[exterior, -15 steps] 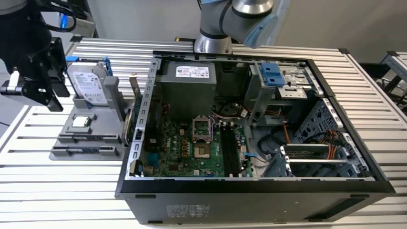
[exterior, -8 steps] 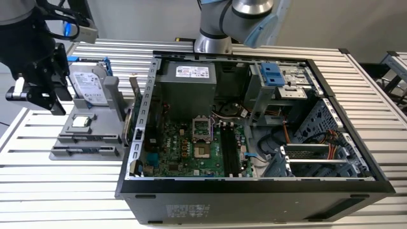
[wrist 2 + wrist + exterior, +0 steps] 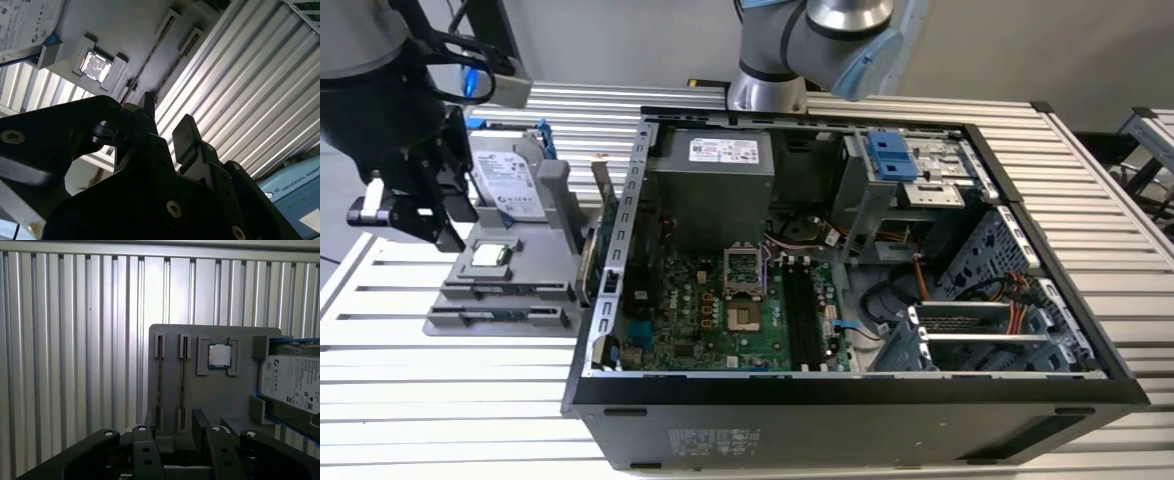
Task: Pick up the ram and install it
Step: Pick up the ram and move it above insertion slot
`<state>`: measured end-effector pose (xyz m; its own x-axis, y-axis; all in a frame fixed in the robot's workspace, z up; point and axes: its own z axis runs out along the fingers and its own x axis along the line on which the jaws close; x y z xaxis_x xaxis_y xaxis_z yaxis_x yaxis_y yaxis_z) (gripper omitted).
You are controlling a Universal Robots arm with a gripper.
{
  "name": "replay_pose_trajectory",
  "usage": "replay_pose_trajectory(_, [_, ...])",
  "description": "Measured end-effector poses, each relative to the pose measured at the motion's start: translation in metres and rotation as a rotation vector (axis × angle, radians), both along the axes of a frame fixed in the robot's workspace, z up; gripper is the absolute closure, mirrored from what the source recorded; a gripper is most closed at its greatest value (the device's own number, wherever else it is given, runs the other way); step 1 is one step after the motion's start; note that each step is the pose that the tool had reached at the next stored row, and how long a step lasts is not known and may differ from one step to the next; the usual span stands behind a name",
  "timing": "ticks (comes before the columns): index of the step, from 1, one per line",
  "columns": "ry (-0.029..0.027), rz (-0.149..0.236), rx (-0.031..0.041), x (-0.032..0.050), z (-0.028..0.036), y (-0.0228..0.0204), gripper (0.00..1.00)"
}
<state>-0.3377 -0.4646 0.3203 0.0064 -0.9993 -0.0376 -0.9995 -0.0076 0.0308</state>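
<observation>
Your tool (image 3: 176, 421) is open and empty, its two dark fingers (image 3: 201, 422) spread at the near end of the grey holder (image 3: 220, 400). The ram (image 3: 183, 382) stands on edge in a narrow slot of that holder. In the first wrist view it lines up with the gap between the fingers. A second stick (image 3: 159, 382) stands in the neighbouring slot, just beside it.

That closeness is your main hazard. A finger drifting sideways could come down on the second stick, or wedge between the two and lever one over. Any tilt in the tool would probably bind the thin board against its slot walls.

On the ram's other side the chip (image 3: 219, 355) sits in its pocket nearby, with the hard drive (image 3: 292, 382) beyond it, so room is short there too. Open room lies past the second stick, over the bare ribbed counter (image 3: 75, 340).

In the exterior view the computer case (image 3: 616, 250) stands just beside the holder, its wall a raised edge. The memory slots (image 3: 803, 310) lie deep inside it with cables (image 3: 897, 300) close by, a tight pocket for a long stick.
</observation>
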Motion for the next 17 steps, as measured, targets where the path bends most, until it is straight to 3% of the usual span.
replay_pose_trajectory(17, [-0.0001,0.0,-0.0001,0.001,-0.0227,0.0047,0.0])
